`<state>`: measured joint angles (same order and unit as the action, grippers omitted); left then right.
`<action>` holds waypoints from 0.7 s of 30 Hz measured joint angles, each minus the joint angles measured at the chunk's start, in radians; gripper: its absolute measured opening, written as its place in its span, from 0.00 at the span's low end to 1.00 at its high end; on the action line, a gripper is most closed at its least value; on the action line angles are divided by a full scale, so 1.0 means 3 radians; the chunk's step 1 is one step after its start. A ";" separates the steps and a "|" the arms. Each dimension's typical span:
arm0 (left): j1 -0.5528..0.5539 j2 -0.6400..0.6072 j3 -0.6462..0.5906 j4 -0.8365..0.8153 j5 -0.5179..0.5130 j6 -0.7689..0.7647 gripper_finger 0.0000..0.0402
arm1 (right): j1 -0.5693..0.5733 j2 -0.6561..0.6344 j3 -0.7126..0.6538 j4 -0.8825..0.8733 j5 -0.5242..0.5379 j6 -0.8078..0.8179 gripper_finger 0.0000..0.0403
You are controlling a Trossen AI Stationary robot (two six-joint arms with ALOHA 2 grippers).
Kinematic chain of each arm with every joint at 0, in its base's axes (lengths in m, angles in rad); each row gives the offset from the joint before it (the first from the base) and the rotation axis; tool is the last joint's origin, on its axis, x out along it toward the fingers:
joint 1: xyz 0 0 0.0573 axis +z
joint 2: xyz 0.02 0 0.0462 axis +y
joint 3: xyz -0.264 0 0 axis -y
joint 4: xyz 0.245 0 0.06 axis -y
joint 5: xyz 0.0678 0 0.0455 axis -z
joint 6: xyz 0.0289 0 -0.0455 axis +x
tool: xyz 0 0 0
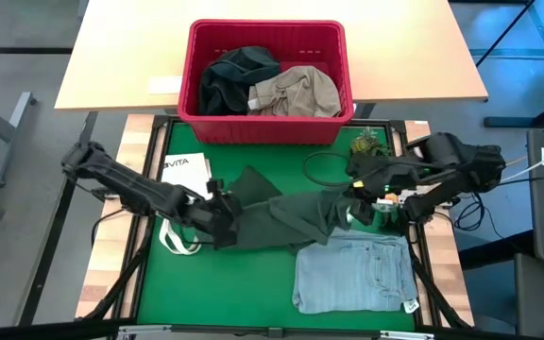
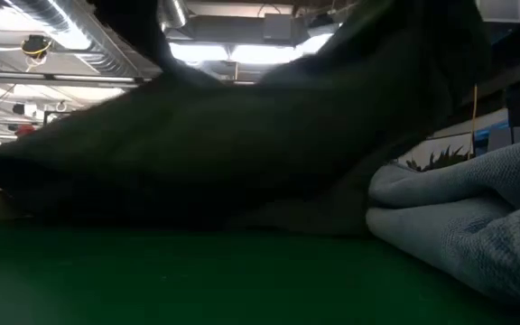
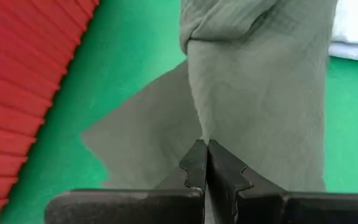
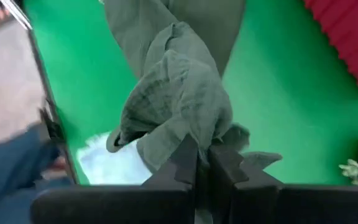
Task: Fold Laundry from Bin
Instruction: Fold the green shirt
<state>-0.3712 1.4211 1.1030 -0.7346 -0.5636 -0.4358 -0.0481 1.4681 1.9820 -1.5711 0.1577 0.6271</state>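
You have the dark green garment (image 1: 281, 219) strung across the middle of the worktop (image 1: 253, 283), left claw (image 1: 217, 212) pinching its 9 o'clock end and right claw (image 1: 359, 210) its 3 o'clock end, apparently to spread it for folding. Folded jeans (image 1: 355, 274) lie at 5 o'clock, more laundry in the red bin (image 1: 267, 123) at 12; the low view is blocked by cloth, hiding the garment's underside

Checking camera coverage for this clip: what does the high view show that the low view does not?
Only the high view shows the large red plastic slotted bin with dark and khaki-beige cloth pieces inside, both arms, and the left gripper and right gripper, each with fingers shut on an end of the dark green cloth garment. Only the low view shows ceiling lights in the room behind. Both share the green garment and the folded light blue denim jeans on the green table mat.
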 joint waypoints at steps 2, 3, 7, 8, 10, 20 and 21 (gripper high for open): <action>0.0030 0.0169 0.0000 0.0155 0.0065 0.0001 0.00 | -0.0059 -0.0021 -0.0127 0.0006 0.0003 -0.0087 0.04; 0.0043 0.0246 0.0000 0.0218 0.0134 0.0003 0.01 | -0.0092 -0.0034 -0.0196 0.0002 0.0030 -0.0105 0.04; 0.0111 0.0495 0.0000 0.0442 0.0328 0.0192 0.08 | -0.0261 -0.0060 -0.0467 0.0001 0.0260 -0.0222 0.04; 0.0128 0.0540 0.0000 0.0470 0.0332 0.0257 0.10 | -0.0306 -0.0060 -0.0531 0.0000 0.0313 -0.0293 0.04; 0.0172 0.0604 0.0000 0.0492 0.0325 0.0364 0.15 | -0.0413 -0.0060 -0.0650 0.0003 0.0408 -0.0429 0.04; 0.0622 0.0630 0.0000 0.0484 0.0260 0.0538 0.32 | -0.0986 -0.0060 -0.1130 0.0050 0.0523 -0.0914 0.04; 0.0660 0.0630 0.0000 0.0485 0.0265 0.0573 0.33 | -0.1026 -0.0058 -0.1169 0.0069 0.0521 -0.0915 0.04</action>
<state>-0.1731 1.6100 1.1030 -0.5890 -0.4840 -0.2640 -0.3559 1.4506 1.6313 -1.5505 0.3141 0.3527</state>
